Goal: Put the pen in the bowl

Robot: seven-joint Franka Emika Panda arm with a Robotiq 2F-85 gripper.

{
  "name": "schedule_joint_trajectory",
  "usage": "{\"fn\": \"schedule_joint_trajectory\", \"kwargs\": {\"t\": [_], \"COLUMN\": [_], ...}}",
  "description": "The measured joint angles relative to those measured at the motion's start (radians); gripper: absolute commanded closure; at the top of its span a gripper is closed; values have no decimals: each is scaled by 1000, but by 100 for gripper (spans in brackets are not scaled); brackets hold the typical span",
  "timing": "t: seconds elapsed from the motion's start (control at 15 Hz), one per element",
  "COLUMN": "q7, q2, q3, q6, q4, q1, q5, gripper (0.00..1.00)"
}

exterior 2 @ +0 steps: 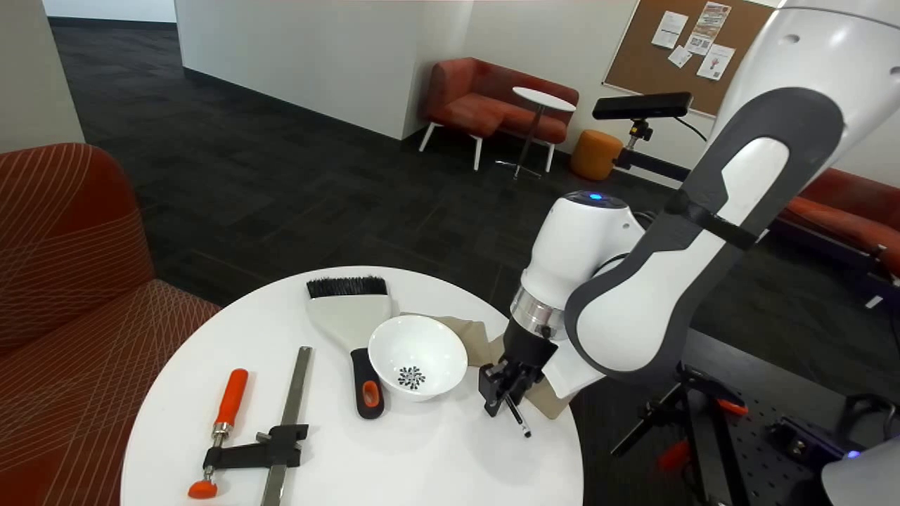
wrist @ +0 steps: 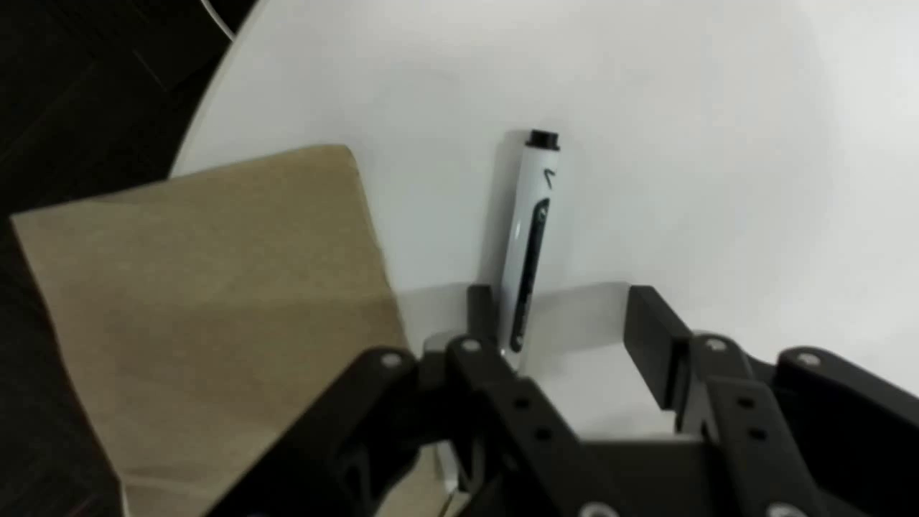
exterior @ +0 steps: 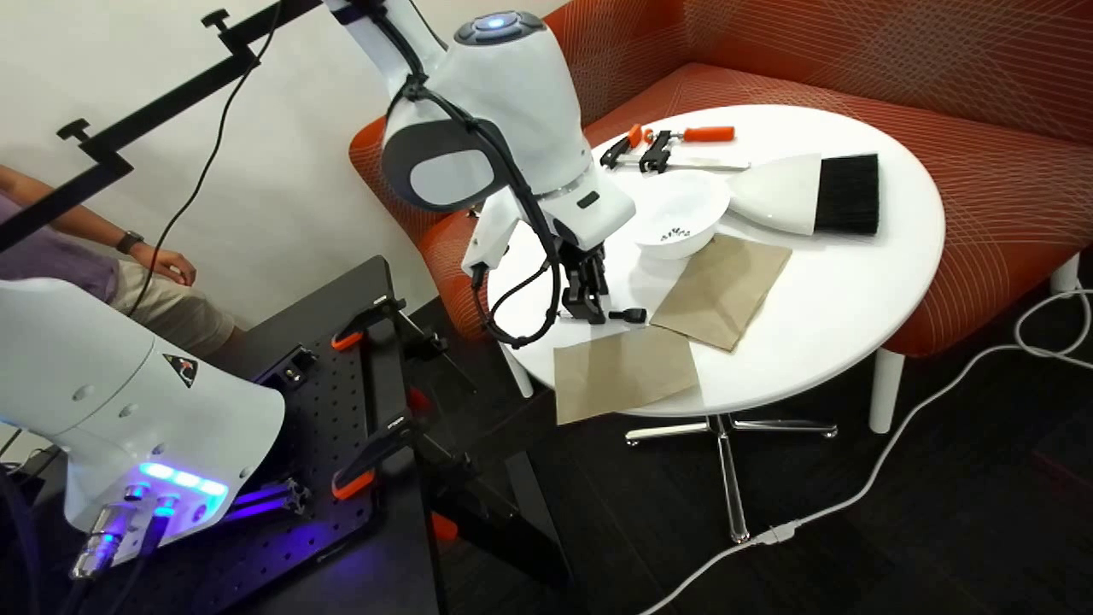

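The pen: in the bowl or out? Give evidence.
Out. In an exterior view, the pen lies on the table, apart from the bowl.

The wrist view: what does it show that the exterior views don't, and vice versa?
Only the wrist view: a tiny black tick on the slim white, black-ended pen, and open space beside it within the black two-fingered gripper.
Only the exterior views: the round, black-patterned white bowl, the wide white brush with black bristles, and the orange-handled metal clamp.
Shared: pen, gripper, round white table, brown paper napkin.
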Motion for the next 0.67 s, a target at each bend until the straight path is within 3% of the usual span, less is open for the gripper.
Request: {"fn": "schedule_joint_trajectory", "kwargs": {"t": [0.2,0.47,0.67], "q7": [0,1,28], "q2": [0,0,-22], "q3": [0,-1,-31], "q6": [1,1,-1], "q4": [3,3,-16], "q1": [-6,-11,22], "q5": [0,0,0], "gripper": [100,97,97]}}
